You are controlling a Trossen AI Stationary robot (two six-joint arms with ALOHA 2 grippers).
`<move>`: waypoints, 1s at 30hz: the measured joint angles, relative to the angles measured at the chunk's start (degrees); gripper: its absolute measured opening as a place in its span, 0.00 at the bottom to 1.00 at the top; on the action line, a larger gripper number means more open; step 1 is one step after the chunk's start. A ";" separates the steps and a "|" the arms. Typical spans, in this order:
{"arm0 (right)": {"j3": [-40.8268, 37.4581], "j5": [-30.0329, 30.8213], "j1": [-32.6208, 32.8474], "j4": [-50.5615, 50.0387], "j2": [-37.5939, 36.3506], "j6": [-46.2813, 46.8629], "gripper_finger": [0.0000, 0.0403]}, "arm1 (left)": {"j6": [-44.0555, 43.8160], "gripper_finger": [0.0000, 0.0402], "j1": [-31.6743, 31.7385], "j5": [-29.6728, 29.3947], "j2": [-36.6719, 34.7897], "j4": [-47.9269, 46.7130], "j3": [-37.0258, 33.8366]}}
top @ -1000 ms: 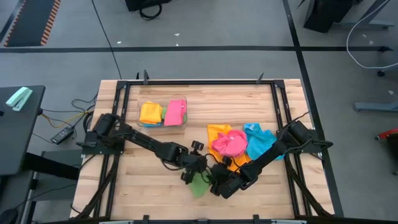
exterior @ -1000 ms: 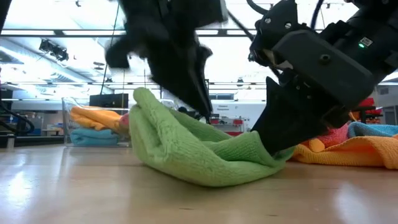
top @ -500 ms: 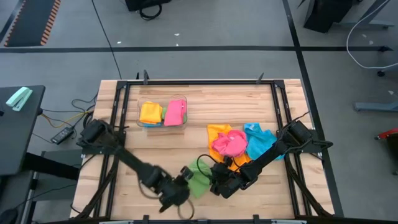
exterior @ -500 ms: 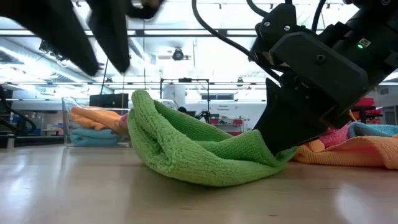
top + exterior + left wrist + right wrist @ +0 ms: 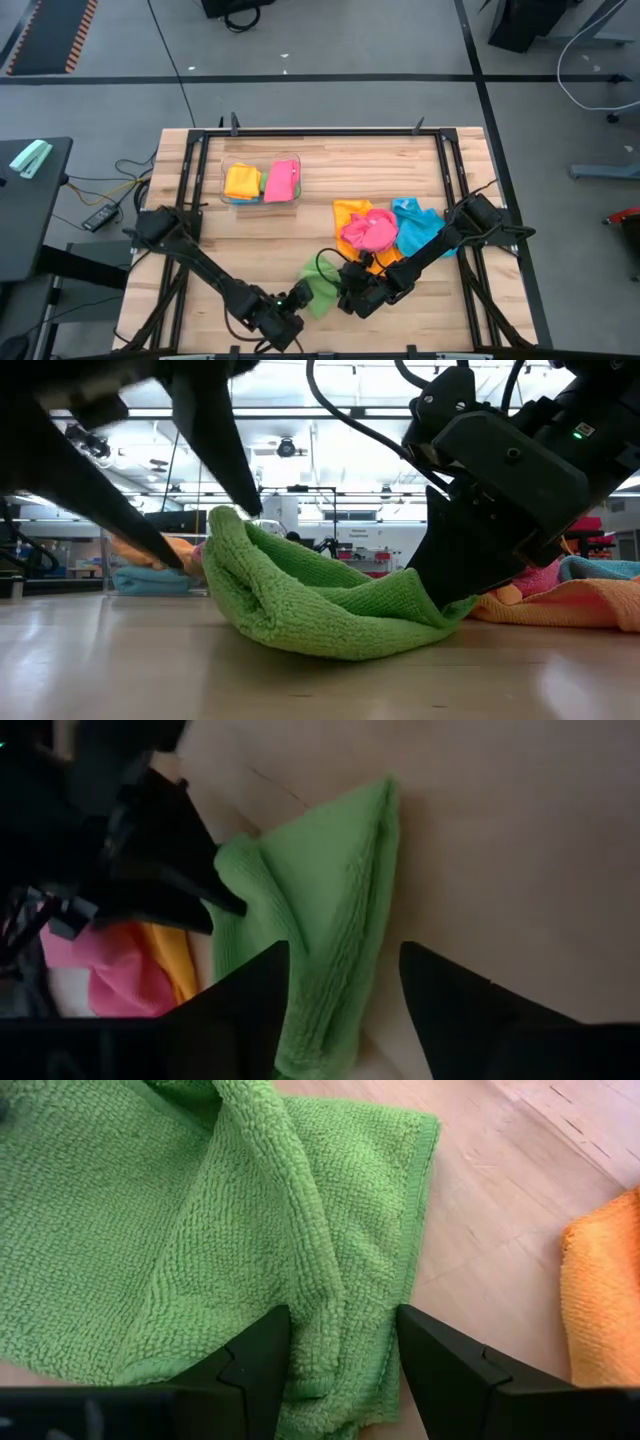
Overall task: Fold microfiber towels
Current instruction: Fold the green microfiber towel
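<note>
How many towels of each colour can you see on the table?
Green towel: 1, loose
Pink towels: 2, one loose, one in the clear bin
Orange-yellow towels: 2, one loose, one in the bin
Blue towel: 1 loose; a blue one also shows low in the bin
Total: 7

Blue towel [image 5: 150,580] behind blurred arm

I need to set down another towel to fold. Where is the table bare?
Bare wood lies between the clear bin and the table's right rail, and along the near-left, left of the left end effector. Crowded: the green towel, the right end effector, and the towel pile.
</note>
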 joint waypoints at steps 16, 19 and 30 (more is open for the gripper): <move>0.01 0.03 0.00 0.15 0.04 0.42 0.48 | 3.46 0.28 0.17 -5.08 4.39 0.78 0.02; 0.01 0.03 0.00 0.19 0.06 0.45 0.48 | -2.57 0.17 1.55 -0.38 2.45 0.64 0.04; 0.03 -0.43 0.00 0.15 0.07 -0.50 0.48 | -21.16 0.09 10.68 12.71 -2.69 0.69 0.11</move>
